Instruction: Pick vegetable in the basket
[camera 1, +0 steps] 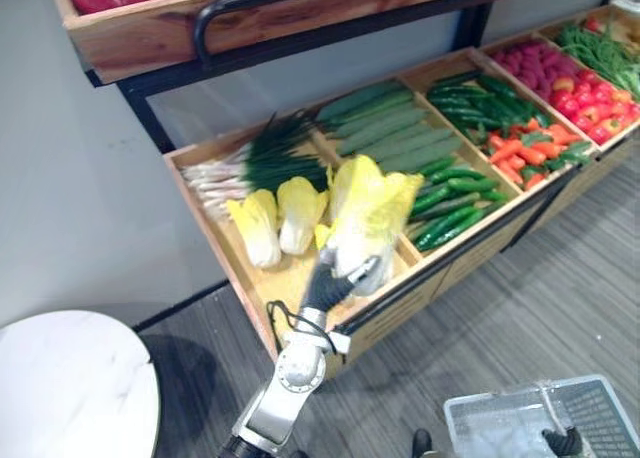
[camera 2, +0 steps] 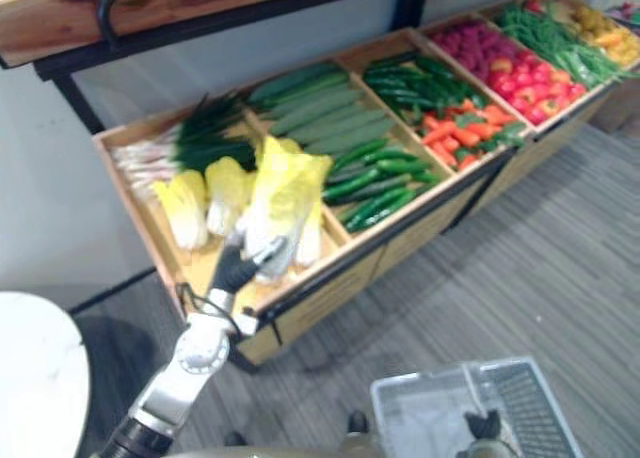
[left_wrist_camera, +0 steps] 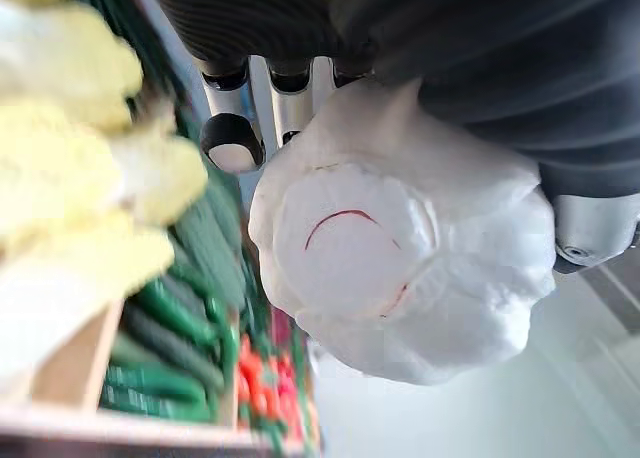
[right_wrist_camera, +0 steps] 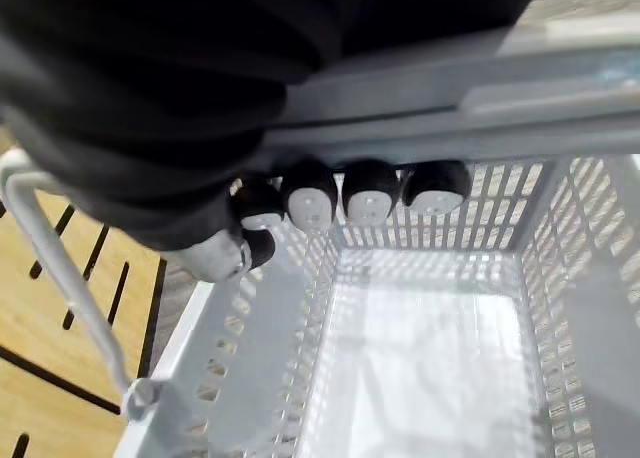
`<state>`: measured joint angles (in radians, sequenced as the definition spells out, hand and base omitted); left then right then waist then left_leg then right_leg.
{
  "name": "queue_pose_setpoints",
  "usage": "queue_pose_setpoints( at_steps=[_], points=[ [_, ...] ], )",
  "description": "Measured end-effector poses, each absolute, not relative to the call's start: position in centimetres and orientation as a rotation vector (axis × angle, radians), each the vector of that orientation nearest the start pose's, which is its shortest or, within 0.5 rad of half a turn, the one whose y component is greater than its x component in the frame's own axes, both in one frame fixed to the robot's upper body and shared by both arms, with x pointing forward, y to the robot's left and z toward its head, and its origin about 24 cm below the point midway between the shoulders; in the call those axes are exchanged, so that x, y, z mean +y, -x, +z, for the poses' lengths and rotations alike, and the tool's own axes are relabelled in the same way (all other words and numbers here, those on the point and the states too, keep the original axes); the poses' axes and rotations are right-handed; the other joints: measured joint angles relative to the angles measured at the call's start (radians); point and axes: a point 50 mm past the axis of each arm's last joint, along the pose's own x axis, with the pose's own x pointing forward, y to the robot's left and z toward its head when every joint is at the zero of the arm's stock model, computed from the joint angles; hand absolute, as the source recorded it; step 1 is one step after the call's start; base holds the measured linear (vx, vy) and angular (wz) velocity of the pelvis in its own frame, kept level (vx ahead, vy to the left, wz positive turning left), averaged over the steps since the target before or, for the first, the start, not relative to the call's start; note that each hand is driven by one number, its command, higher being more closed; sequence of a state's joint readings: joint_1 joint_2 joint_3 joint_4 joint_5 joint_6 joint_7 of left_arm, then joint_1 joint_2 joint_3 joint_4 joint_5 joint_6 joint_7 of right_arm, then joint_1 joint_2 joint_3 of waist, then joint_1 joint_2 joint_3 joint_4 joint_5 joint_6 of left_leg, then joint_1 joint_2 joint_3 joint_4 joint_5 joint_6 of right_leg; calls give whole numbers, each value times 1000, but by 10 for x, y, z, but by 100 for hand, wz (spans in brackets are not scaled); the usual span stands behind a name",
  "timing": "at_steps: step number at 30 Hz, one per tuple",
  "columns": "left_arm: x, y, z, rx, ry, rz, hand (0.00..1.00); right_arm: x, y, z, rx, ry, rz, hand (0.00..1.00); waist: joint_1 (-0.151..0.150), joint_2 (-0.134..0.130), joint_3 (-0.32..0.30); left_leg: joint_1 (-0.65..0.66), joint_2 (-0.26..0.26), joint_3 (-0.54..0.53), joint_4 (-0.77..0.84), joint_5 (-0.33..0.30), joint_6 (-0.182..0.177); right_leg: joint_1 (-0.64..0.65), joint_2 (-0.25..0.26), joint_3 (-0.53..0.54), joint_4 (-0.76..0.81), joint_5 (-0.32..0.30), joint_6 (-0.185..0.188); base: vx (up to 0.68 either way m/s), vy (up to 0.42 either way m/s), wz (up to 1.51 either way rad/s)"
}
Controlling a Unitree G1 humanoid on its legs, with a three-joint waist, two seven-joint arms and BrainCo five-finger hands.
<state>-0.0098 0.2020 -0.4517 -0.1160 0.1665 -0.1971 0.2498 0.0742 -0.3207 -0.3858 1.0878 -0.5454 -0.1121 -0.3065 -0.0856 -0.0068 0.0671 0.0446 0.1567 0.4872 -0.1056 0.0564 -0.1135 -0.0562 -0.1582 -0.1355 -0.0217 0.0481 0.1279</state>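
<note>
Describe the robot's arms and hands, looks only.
Left arm: silver-grey tube segments joined by a round metal joint. Left hand and right hand: dark ribbed cover over the back and wrist, silver fingers ending in dark rounded tips.

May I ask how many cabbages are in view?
At least 4: one cabbage and a second lie in the crate, a third is in the left hand; at least one more is partly hidden behind it.
</note>
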Motion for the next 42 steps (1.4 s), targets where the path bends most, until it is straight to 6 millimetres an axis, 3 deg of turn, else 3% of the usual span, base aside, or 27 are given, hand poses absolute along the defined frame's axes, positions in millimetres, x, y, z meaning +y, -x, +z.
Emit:
queue_pose_setpoints(
  at_steps=[6,13,19,27,42],
  points=[
    [35,-222,70,-272,-106,-588,100,-373,-100,-75,892,902,-448,100,-37,16,-15,38,-4,77,-1,-10,-3,-12,1,81,7,3,15,-33,1,-34],
    [-8,-212,61,-259,-186,-893,100,-389,-122,-35,763,1102,-315,100,-88,19,-29,62,-11,141,-1,-22,-8,-41,3,147,25,8,24,-35,-5,-28],
    [-32,-204,48,-225,-274,-1094,100,-375,-140,-19,658,1164,-156,100,-128,15,-34,67,-20,162,-1,-27,-7,-53,0,172,26,11,29,-12,-11,-13],
    [-60,-194,29,-166,-363,-1251,100,-357,-159,-2,528,1125,-71,100,-155,14,-35,67,-28,185,-1,-35,-8,-68,-2,195,25,15,32,4,-12,-8],
    [-74,-176,-14,-75,-628,-1405,100,-339,-166,-2,470,1057,-33,100,-161,-17,-57,64,-30,184,0,-38,-10,-79,-3,203,26,18,29,-14,-36,-2]
  ],
)
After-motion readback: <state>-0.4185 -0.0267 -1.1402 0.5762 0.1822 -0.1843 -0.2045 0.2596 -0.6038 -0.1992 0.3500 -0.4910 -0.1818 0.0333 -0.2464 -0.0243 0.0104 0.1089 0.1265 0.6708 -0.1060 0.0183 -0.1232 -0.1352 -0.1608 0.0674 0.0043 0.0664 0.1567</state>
